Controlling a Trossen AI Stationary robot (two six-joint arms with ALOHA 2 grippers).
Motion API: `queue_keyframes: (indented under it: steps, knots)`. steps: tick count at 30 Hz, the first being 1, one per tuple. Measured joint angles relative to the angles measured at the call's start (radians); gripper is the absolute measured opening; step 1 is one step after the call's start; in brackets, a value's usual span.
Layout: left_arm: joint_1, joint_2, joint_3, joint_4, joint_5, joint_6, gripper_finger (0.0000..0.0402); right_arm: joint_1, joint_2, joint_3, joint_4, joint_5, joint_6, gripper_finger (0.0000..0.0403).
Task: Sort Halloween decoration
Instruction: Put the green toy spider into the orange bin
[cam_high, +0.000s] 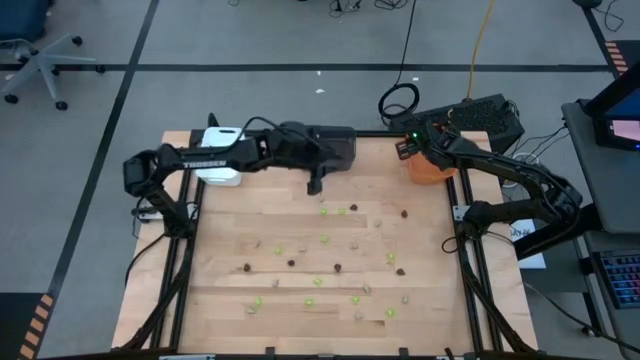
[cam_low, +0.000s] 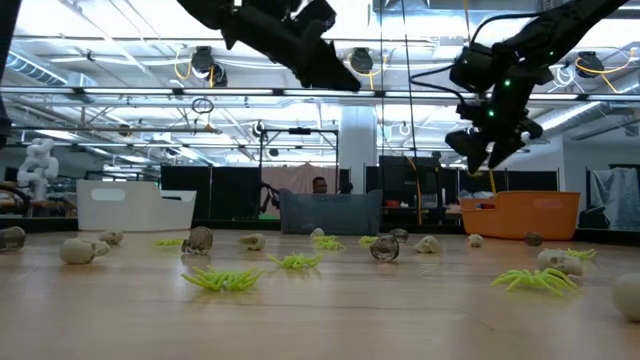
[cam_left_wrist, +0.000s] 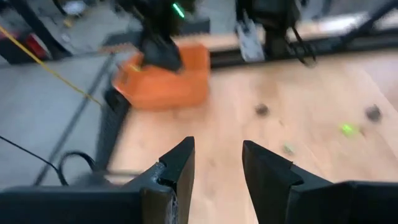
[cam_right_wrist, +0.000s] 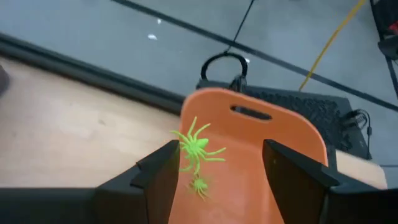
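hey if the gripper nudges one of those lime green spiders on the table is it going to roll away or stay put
Probably stay put. In the low view the green spider lies flat on splayed thin legs, so it should slide, not roll. It looks light, so a nudge may flick it. Those thin legs probably bend, and may slip from the jaws. The rounder skulls look likelier to roll.

Overhead, table-level and both wrist cameras share the orange tray.

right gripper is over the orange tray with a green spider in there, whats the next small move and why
Probably lift the right gripper away from the orange tray and swing back toward the table. Its fingers are open and empty, a green spider lies in the tray, and many pieces, such as one green piece, are still scattered.
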Motion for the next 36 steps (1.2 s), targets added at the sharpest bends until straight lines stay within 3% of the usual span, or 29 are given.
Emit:
queue_keyframes:
  steps: [19,21,28,34,36]
  knots:
    - [-0.089,0.008,-0.015,-0.007,-0.032,-0.043,0.0134,0.049,0.000,-0.083,0.043,0.016,0.118,0.0215]
    - [-0.089,0.013,-0.015,-0.009,-0.033,-0.031,0.0134,0.061,0.000,-0.083,0.077,-0.045,0.079,0.0215]
    - [-0.094,0.016,-0.016,-0.050,-0.033,0.019,0.0134,0.124,-0.030,-0.082,0.283,-0.415,-0.104,0.0215]
    - [-0.106,0.017,-0.016,-0.060,-0.039,0.007,0.0134,0.192,-0.032,-0.082,0.384,-0.634,-0.196,0.0215]
    - [-0.113,0.020,-0.016,-0.094,-0.087,-0.002,0.0134,0.222,-0.032,-0.082,0.396,-0.672,-0.198,0.0215]
